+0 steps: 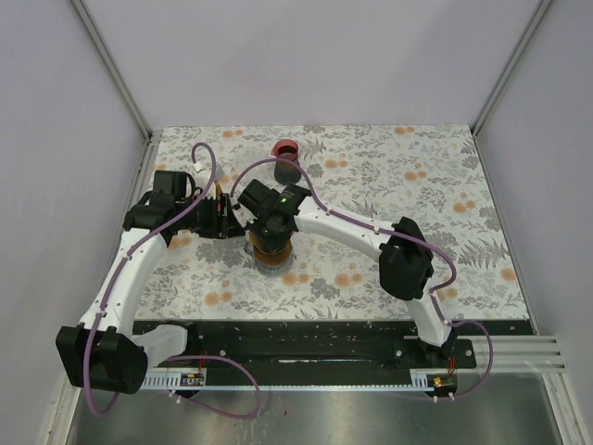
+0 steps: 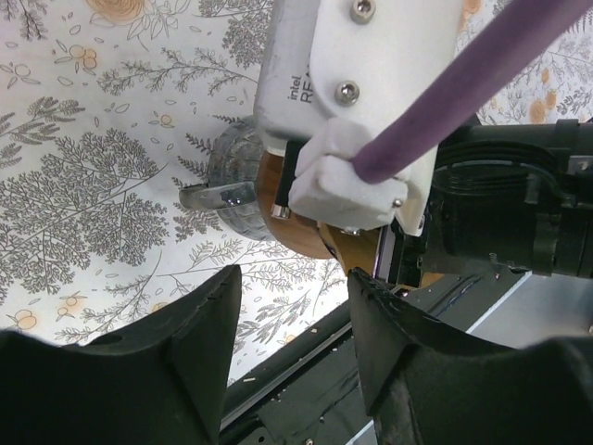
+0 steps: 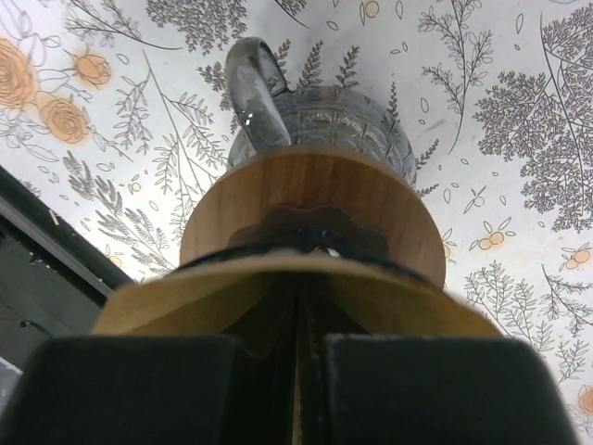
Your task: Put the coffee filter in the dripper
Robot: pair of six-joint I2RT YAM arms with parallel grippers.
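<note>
Right gripper [image 3: 298, 357]: the two black fingers [image 3: 139, 389] are pressed together on a tan paper coffee filter [image 3: 306, 287]. The filter is folded flat, with its fanned edge spreading to both sides of the pinch.

The filter hangs directly over the dripper [image 3: 320, 125], a ribbed clear-glass body with a curved handle and a round wooden collar [image 3: 306, 199]. From the right wrist view the filter's edge overlaps the collar. I cannot tell whether paper touches wood. The filter is not seated inside.

In the top view the right gripper [image 1: 271, 230] sits right above the dripper [image 1: 270, 260], near the middle of the floral-patterned table cover [image 1: 398, 185].

Left gripper [image 2: 292, 311]: fingers [image 2: 199, 343] spread apart, holding nothing. It is high, just beside the dripper [image 2: 232, 181] on the left. Its camera looks down at the glass handle and at the white camera housing [image 2: 371, 102] on the right wrist, with a purple cable [image 2: 463, 88] crossing in front. In the top view the left gripper [image 1: 222, 215] is close to the right one but not touching.

At the far side of the table are a small red cup [image 1: 285, 148] and, just beside it, a dark round object [image 1: 287, 172], both well apart from the dripper.
</note>
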